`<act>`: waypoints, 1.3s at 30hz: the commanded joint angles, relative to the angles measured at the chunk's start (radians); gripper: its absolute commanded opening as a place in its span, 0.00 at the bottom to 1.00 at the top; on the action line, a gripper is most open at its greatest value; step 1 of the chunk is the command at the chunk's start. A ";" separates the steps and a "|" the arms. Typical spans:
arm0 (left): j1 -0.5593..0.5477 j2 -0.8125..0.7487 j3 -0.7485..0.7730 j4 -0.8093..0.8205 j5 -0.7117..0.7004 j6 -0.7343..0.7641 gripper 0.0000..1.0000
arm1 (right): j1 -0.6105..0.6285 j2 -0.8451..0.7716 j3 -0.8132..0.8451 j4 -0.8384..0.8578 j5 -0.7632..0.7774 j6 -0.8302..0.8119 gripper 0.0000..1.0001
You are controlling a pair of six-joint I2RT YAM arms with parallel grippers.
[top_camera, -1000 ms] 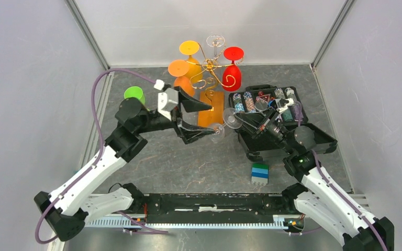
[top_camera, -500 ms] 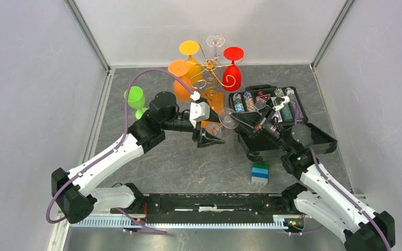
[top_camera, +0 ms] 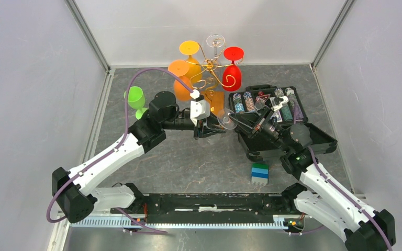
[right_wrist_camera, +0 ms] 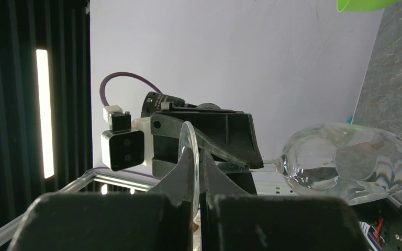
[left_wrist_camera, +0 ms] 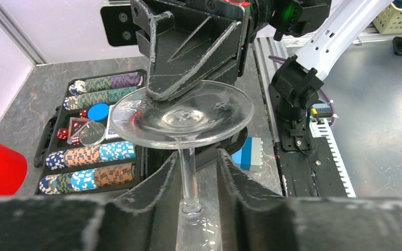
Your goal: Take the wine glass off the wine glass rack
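1. Two grippers share one wine glass [top_camera: 227, 120]. It hangs upside down in the air between them, off the wine glass rack [top_camera: 209, 65] and just in front of the rack's wooden base [top_camera: 217, 102].
2. Its long axis runs roughly straight up and down, with the bowl [right_wrist_camera: 348, 162] at the bottom and the foot [left_wrist_camera: 182, 112] on top.
3. The right gripper [right_wrist_camera: 196, 170] is clamped on the foot, pinching the disc edge-on between its fingers.
4. The left gripper [left_wrist_camera: 198, 159] straddles the stem [left_wrist_camera: 188, 172] just below the foot. A thin gap shows on one side of the stem, so we cannot tell whether it is actually clenched.
5. We judge this to be a hand-over, and the stem's seat between the left fingers decides it. If the right gripper lets go before the left pinch is firm, the slick glass could drop bowl-first.
6. The open case of poker chips [top_camera: 264, 102] sits near, under the right arm.
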 commanded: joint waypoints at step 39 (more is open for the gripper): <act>-0.007 -0.257 0.006 0.414 -0.566 -0.474 0.02 | 0.035 -0.046 0.036 0.106 0.079 -0.331 0.98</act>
